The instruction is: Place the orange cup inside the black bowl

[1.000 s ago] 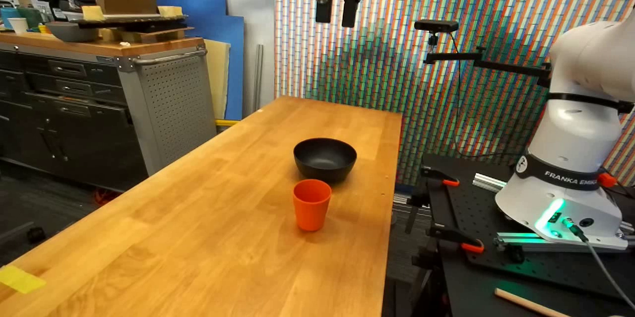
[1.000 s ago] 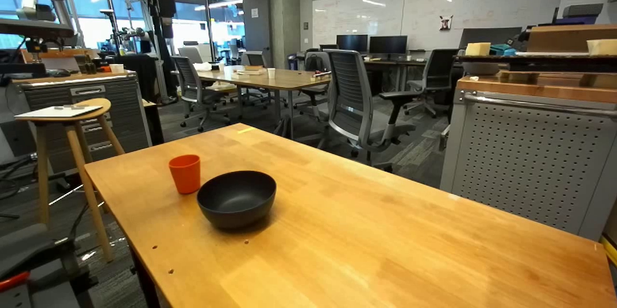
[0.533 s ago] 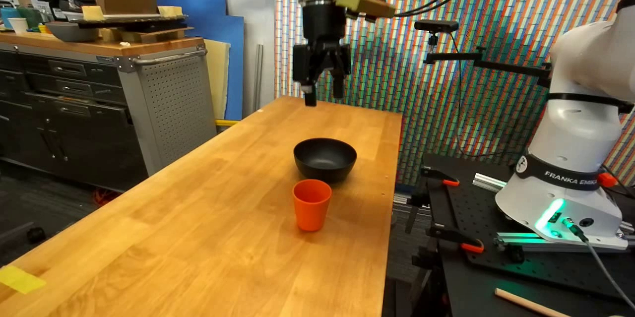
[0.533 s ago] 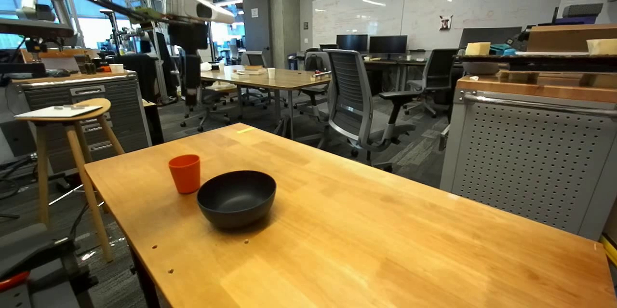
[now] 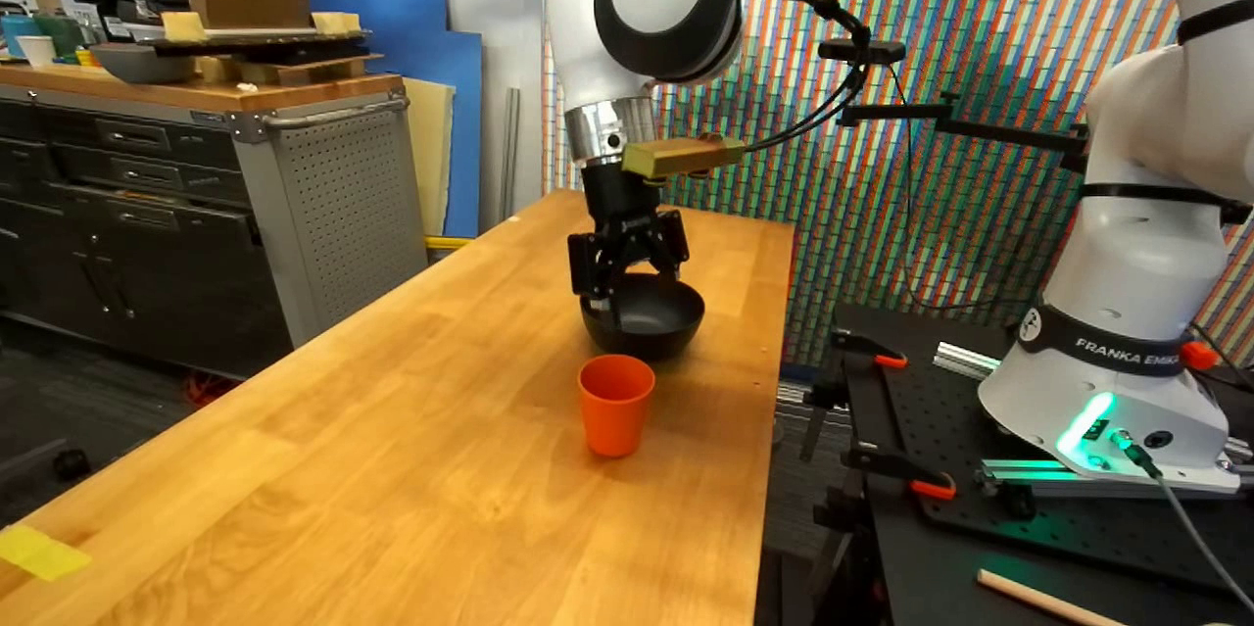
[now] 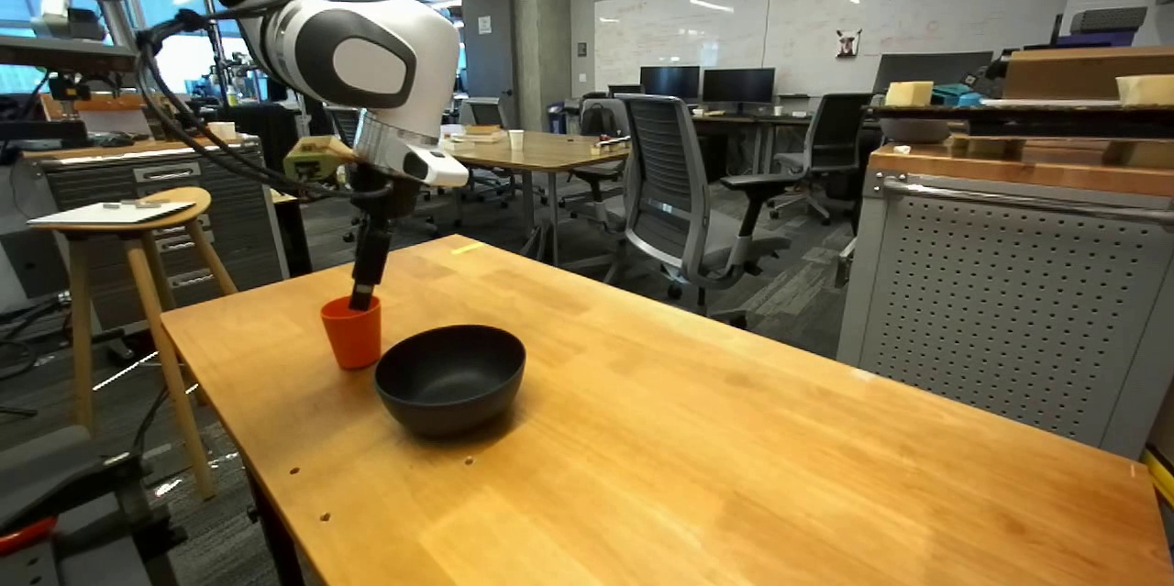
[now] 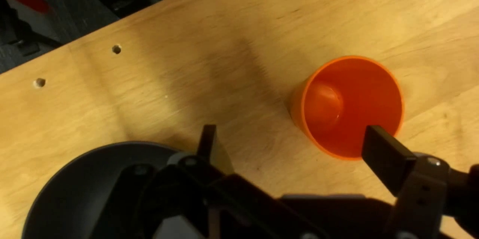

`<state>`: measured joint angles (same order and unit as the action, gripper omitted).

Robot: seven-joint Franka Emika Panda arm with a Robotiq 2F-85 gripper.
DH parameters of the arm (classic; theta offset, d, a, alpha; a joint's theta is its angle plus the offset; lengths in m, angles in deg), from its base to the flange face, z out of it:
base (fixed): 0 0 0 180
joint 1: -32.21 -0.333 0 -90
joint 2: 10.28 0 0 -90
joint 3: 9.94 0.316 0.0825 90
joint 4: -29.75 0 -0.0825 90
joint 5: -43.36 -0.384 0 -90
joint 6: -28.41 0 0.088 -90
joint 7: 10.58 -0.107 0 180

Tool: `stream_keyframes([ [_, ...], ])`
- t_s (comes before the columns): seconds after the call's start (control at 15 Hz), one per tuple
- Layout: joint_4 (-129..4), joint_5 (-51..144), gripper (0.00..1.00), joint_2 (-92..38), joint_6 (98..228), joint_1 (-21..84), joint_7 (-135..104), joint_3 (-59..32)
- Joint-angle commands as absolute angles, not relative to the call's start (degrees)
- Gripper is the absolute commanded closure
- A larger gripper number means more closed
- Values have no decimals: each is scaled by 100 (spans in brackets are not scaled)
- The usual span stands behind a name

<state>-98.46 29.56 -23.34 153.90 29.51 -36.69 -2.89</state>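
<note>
Orange cup [image 7: 350, 106] stands upright on the wooden table [image 6: 752, 421], outside the black bowl [image 6: 449, 384] and just beside it, small gap between. Bowl sits upright too. Gripper [image 7: 292, 128] hangs above the table, pointing down, fingers wide apart, nothing held. In the wrist view one fingertip shows just off the bowl's rim, the other overlaps the cup's rim; can't tell contact. Yellow strip [image 5: 44, 551] on the table, well apart from the bowl.
</note>
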Motion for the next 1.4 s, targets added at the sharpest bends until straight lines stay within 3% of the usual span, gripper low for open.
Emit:
stream_keyframes([
  [0.0,-9775,2489,0,-2382,15235,2789,-3676,-337],
  [0.6,-9994,2642,1,-2800,16214,2606,-3957,-547],
  [0.67,-9999,2595,26,-2856,16275,2617,-3942,-563],
  [0.8,-9997,2522,30,-2939,16350,2635,-3895,-582],
  [1.33,-10051,1975,93,-2817,16340,2755,-3644,-484],
])
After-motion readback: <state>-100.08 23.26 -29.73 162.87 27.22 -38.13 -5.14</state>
